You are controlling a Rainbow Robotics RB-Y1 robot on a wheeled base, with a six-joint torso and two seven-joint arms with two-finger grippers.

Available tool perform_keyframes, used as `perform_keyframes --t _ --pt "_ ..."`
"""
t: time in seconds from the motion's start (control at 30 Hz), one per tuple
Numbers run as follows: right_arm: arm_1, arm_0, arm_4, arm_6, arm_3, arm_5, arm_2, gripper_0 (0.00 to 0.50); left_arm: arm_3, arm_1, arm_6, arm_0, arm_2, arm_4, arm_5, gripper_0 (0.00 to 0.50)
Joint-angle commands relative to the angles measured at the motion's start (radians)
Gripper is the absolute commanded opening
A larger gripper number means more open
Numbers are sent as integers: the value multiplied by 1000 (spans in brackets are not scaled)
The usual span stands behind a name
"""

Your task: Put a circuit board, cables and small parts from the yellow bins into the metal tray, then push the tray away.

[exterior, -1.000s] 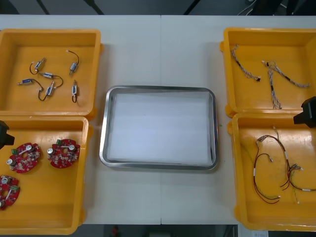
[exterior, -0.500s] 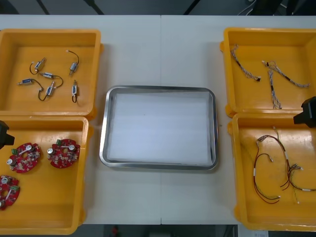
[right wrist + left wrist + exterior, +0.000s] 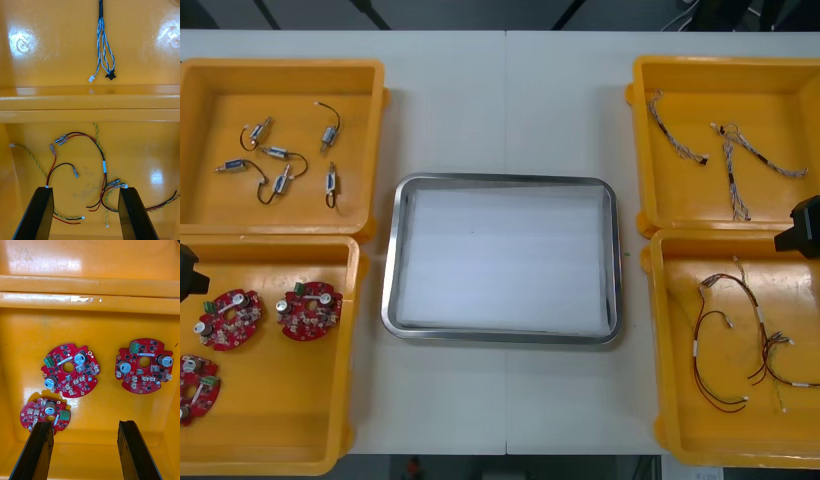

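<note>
- We judge the task to be at its very start. The metal tray (image 3: 502, 181) sits mid-table (image 3: 500, 90) between the yellow bins (image 3: 725, 63), white inside, with nothing loaded yet.
- Our left gripper (image 3: 85, 425) hangs over the near left bin (image 3: 270, 243). Its fingers (image 3: 37, 450) are spread wide and hold nothing.
- Three round red circuit boards lie flat on that bin's floor. One (image 3: 70, 370) and a second (image 3: 144, 365) lie side by side ahead of the fingertips, and the third (image 3: 45, 413) is partly hidden behind one fingertip.
- Our right gripper (image 3: 85, 189) hangs over the near right bin (image 3: 658, 340). Its fingers (image 3: 131, 213) are likewise released and empty.
- Red, yellow and black cables (image 3: 93, 157) sprawl loosely tangled on the floor below, with a few strands running between the fingers.
- The small metal parts (image 3: 280, 165) lie in the far left bin, and the twisted blue and white cables (image 3: 730, 160) lie in the far right one.
- We read the step in hand as lining up a first pick, most likely a board.
- The next move calls for centring the left gripper on one board, coming down and closing across its edges, since it lies flat.
- On the right, we would aim at a single strand away from the knot, or several cables may lift together.
</note>
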Motion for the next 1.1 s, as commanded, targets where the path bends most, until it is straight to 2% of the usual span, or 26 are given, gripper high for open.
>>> perform_keyframes --t 0.03,0.37,0.53,0.57,0.6,0.67,0.7,0.77,0.9,1.1 --pt "7 9 3 18 -5 2 -20 500 -24 42 -13 19 27 7 -9 500" --pt "5 43 -5 21 -5 5 -9 500 -24 42 -13 19 27 7 -9 500" --pt "-30 46 -79 58 -3 23 -11 500 -24 42 -13 19 27 7 -9 500" --pt "-39 49 -94 95 -5 23 -11 500 -24 42 -13 19 27 7 -9 500" --pt "-42 50 -102 112 -3 25 -9 500 -29 20 -168 22 21 12 -12 500" --pt "-49 58 -108 146 -5 25 -11 500 -29 20 -168 20 21 15 -12 500" --pt "-58 72 -111 218 -8 25 -11 500 -27 17 -177 19 27 27 -24 500" --pt "-61 81 -112 268 -8 25 -11 500 -26 17 -180 17 38 55 -35 500" --pt "-75 112 -117 431 -12 23 -12 500 13 25 -213 17 74 144 -50 500" --pt "-85 145 -126 693 -14 15 -12 500 83 37 -377 19 96 156 -52 500"
